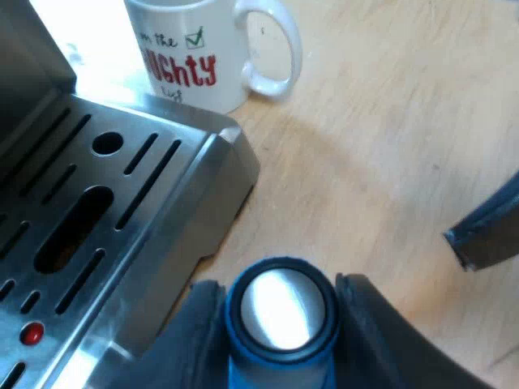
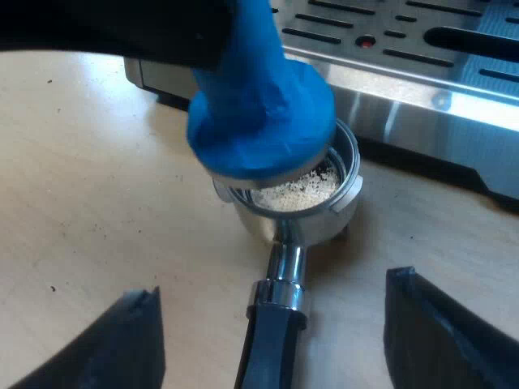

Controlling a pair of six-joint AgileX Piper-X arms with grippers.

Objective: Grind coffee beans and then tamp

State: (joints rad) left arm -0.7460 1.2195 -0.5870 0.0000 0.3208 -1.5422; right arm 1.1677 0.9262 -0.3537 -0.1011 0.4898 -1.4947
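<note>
My left gripper (image 1: 280,285) is shut on the blue tamper (image 1: 276,312), whose round metal face shows between the fingers. In the right wrist view the tamper (image 2: 259,121) hangs tilted just above the rim of the metal holder (image 2: 345,203), covering part of its basket. The holder stands on the wooden table and holds pale coffee grounds (image 2: 300,193). Its dark handle (image 2: 272,340) runs between the fingers of my right gripper (image 2: 274,288), which is open and wide apart, touching nothing. The left gripper (image 2: 122,28) shows as a dark shape over the tamper.
The espresso machine's steel drip tray (image 1: 122,186) with slots and a red dot lies close beside the tamper; its front edge (image 2: 422,89) is just behind the holder. A white mug (image 1: 199,49) with red lettering stands by the tray's corner. A dark finger (image 1: 486,231) reaches over the bare wooden table (image 1: 389,146).
</note>
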